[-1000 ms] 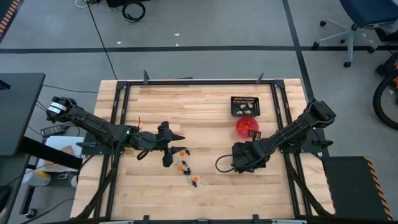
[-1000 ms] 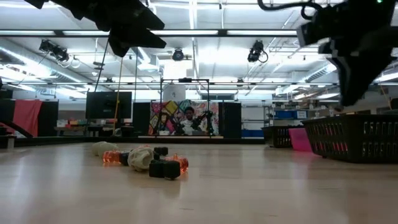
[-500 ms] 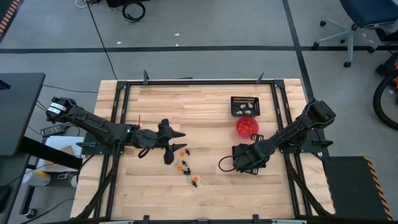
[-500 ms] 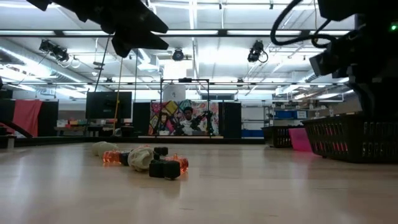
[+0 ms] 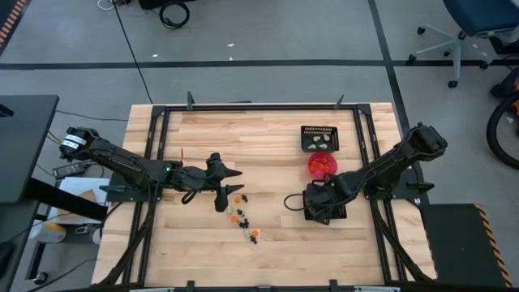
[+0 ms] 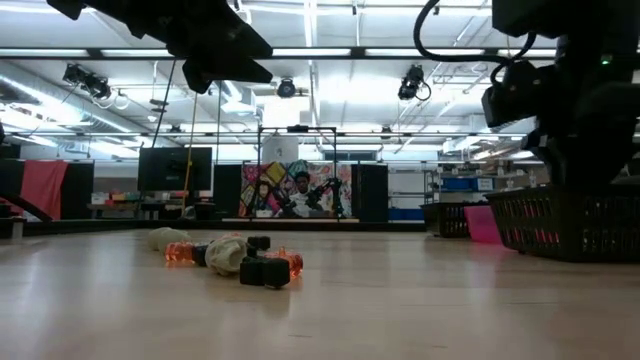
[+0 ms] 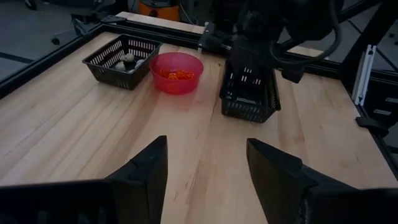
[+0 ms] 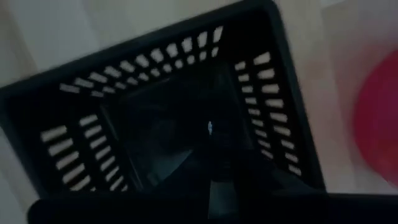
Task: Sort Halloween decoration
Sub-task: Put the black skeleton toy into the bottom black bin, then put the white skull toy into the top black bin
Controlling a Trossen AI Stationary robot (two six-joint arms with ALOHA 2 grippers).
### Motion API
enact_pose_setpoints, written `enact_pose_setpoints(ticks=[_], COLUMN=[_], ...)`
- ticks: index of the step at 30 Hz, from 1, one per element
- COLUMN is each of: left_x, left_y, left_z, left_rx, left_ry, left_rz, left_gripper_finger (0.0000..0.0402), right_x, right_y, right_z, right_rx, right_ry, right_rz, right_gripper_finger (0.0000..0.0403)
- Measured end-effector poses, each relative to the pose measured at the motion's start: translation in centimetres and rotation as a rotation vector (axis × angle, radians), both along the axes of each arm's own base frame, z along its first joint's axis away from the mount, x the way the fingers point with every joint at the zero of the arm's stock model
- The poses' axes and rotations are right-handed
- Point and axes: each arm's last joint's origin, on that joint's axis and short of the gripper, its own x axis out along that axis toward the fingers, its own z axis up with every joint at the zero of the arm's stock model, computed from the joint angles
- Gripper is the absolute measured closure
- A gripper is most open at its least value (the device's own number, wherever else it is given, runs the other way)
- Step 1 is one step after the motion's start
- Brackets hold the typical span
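Note:
The Halloween trinkets [image 5: 242,217], orange, black and pale cream, lie in a short row on the table's middle; the low view shows them heaped [image 6: 240,258]. My left gripper [image 5: 230,193] hangs open just left of and above them, touching nothing; its two fingers [image 7: 149,171] frame bare wood. My right gripper [image 5: 318,205] reaches down into a square black mesh tray [image 7: 247,102], which rests flat on the table. The right wrist view looks straight down into that tray [image 8: 155,93].
A second black mesh tray [image 5: 319,139] with cream pieces sits near the far edge. The round pink-red bowl [image 5: 322,165] with orange pieces stands just nearer than it. The black frame rail [image 5: 259,106] rims the table. People and gear show in the room behind.
My left gripper has barely moved. My right arm's elbow has swung toward the table's right edge and its wrist has turned above the near tray. The tray and the trinkets have stayed in place.

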Motion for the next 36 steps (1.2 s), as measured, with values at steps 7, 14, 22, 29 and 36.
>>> enact_pose_setpoints(ticks=[7, 14, 22, 29, 36], left_x=[0.0, 0.0, 0.0, 0.0, 0.0], left_y=[0.0, 0.0, 0.0, 0.0, 0.0], left_z=[0.0, 0.0, 0.0, 0.0, 0.0], left_rx=[0.000, 0.000, 0.000, -0.001, 0.000], left_ry=[0.000, 0.000, 0.000, 0.000, 0.001], left_rz=[0.000, 0.000, 0.000, 0.000, 0.000], left_gripper_finger=[0.0209, 0.0209, 0.0209, 0.0209, 0.0209], right_x=[0.1, 0.7, 3.4, 6.5, 10.6], right_y=[-0.3, 0.0, 1.5, 3.0, 3.4], right_z=[-0.1, 1.7, 6.6, 6.5, 4.0], right_rx=[0.016, 0.037, -0.142, -0.186, -0.232], right_ry=[0.002, 0.023, -0.236, -0.524, -0.668], right_rz=[-0.016, -0.019, 0.045, 0.215, 0.315], right_gripper_finger=[0.0301, 0.0276, 0.0279, 0.0279, 0.0279])
